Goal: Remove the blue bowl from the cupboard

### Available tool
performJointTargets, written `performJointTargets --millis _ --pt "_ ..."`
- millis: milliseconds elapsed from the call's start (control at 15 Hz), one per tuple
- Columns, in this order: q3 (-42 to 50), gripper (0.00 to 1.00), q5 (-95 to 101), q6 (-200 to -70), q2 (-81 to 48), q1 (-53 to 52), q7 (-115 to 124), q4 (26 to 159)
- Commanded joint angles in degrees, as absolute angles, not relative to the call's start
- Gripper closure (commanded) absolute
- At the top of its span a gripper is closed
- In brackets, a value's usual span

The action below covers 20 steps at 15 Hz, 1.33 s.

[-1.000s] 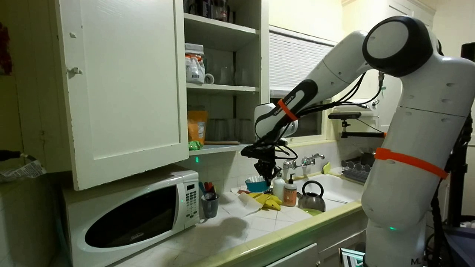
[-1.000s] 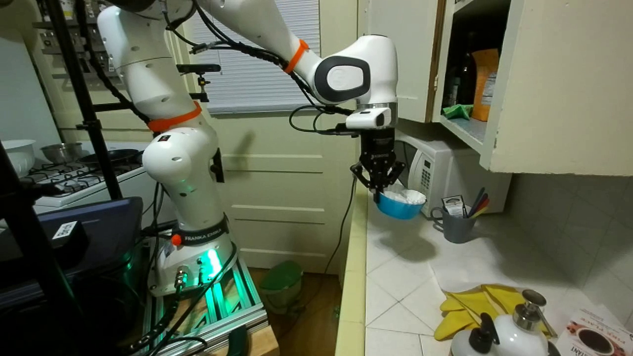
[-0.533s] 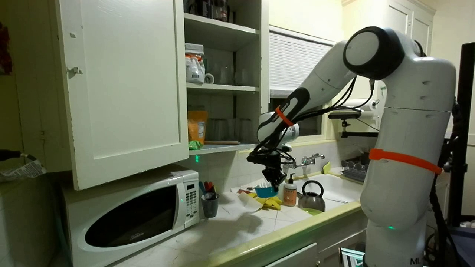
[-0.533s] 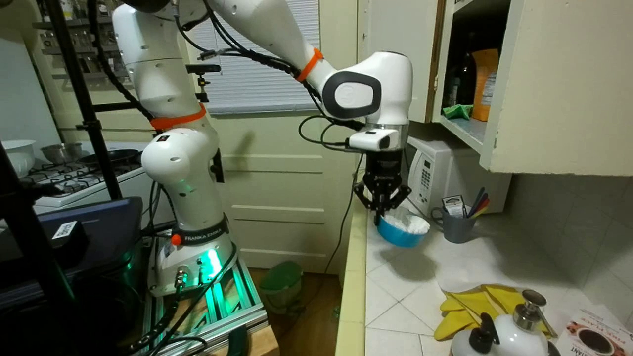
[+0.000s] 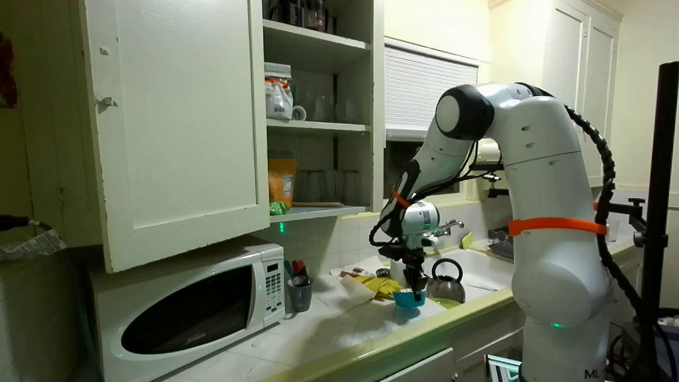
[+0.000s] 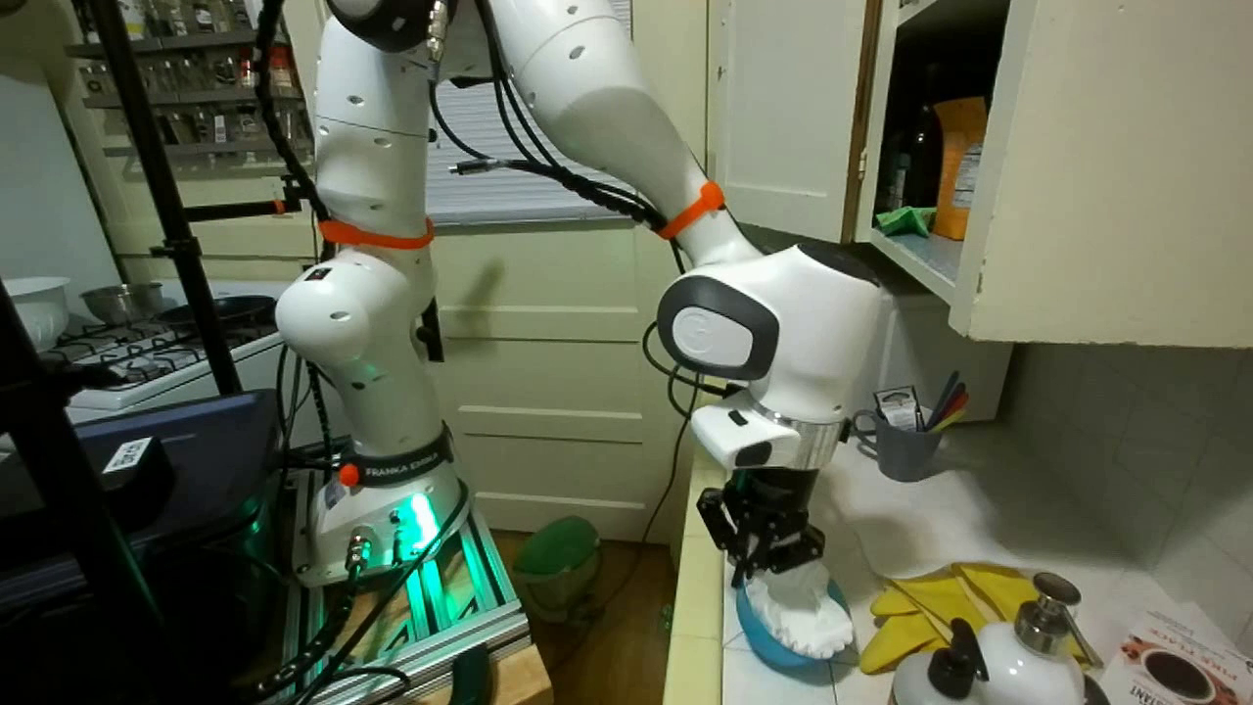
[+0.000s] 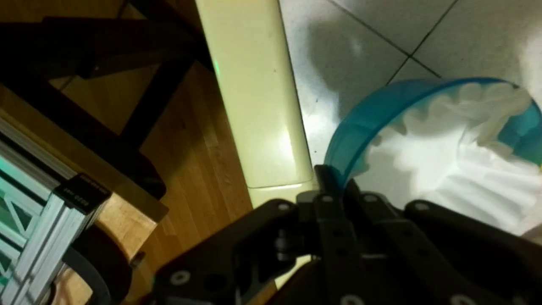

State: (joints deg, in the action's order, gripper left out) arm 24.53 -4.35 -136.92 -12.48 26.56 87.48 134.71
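The blue bowl point(image 5: 406, 300) is low over the white tiled counter, near its yellow front edge. It holds white fluted paper liners point(image 6: 803, 609). My gripper point(image 7: 341, 186) is shut on the bowl's rim, one finger outside the wall and one inside. In the wrist view the bowl point(image 7: 360, 120) is partly cut off at the right. I cannot tell whether the bowl's base touches the counter. In an exterior view my gripper point(image 6: 748, 578) points down at the bowl's near rim. The white cupboard point(image 5: 185, 122) stands open, its shelves holding glasses and bags, away from the gripper.
A dark kettle point(image 5: 445, 289) stands just right of the bowl by the sink. Yellow gloves point(image 6: 945, 609) and soap bottles point(image 6: 1033, 651) are close to it. A grey mug with utensils point(image 6: 905, 446) and a microwave point(image 5: 196, 307) stand farther along the counter.
The arm has lowered and carried the bowl along the counter, away from the microwave and toward the kettle and sink. The gripper has kept its hold on the rim. The cupboard door has not moved.
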Motion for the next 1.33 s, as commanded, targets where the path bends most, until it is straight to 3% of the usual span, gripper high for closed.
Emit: performJointTargets --millis 0,67,200,733,800,1267 --pt "25.6 0.99 -14.0 -139.0 -17.1 27.1 89.2 132.8" --pt "25.9 0.7 -16.1 -139.4 -17.7 27.1 90.0 132.6" --pt "26.5 0.65 -19.2 -140.1 -17.5 26.4 93.1 132.7" --pt "30.5 0.05 -2.8 -150.0 -5.4 18.3 102.4 142.7" --pt "31.0 0.0 2.4 -150.5 -3.1 17.5 102.7 144.2" --pt "21.9 0.0 29.9 -145.7 15.4 21.1 103.3 149.4"
